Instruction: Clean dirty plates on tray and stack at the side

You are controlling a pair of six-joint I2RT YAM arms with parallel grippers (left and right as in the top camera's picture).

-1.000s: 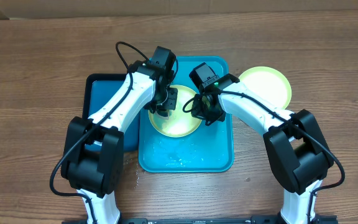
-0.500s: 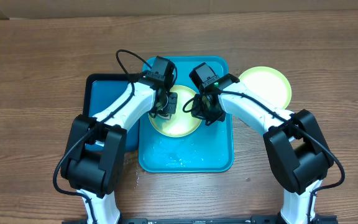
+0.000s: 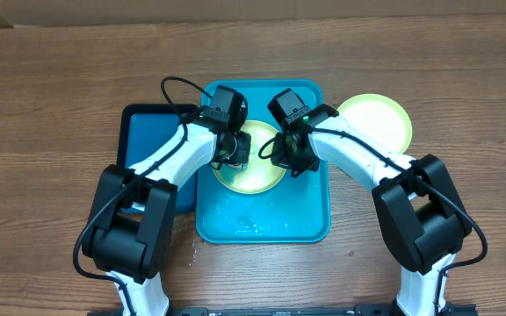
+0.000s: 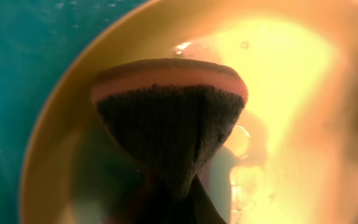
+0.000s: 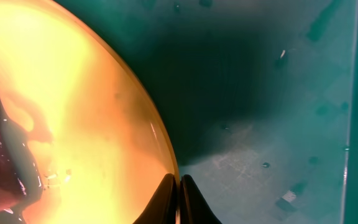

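Observation:
A pale yellow-green plate [image 3: 255, 174] lies in the turquoise tray [image 3: 262, 226]. My left gripper [image 3: 233, 156] is shut on a sponge and presses it onto the plate's left part. In the left wrist view the dark sponge [image 4: 169, 118] with an orange band rests on the wet plate [image 4: 291, 81], with the fingers [image 4: 173, 202] in shadow. My right gripper [image 3: 290, 160] is shut on the plate's right rim; its fingers [image 5: 179, 186] pinch the edge of the plate [image 5: 61, 106] above the tray [image 5: 272, 93]. A second yellow-green plate [image 3: 374, 120] lies on the table to the right. The light blue plate is not in view.
A smaller dark-blue tray [image 3: 143, 140] lies against the turquoise tray's left side. Water and small specks lie on the turquoise tray's floor. The wooden table [image 3: 51, 96] runs all around.
My left gripper has brought the sponge down onto the plate. The right arm and the plate have not moved.

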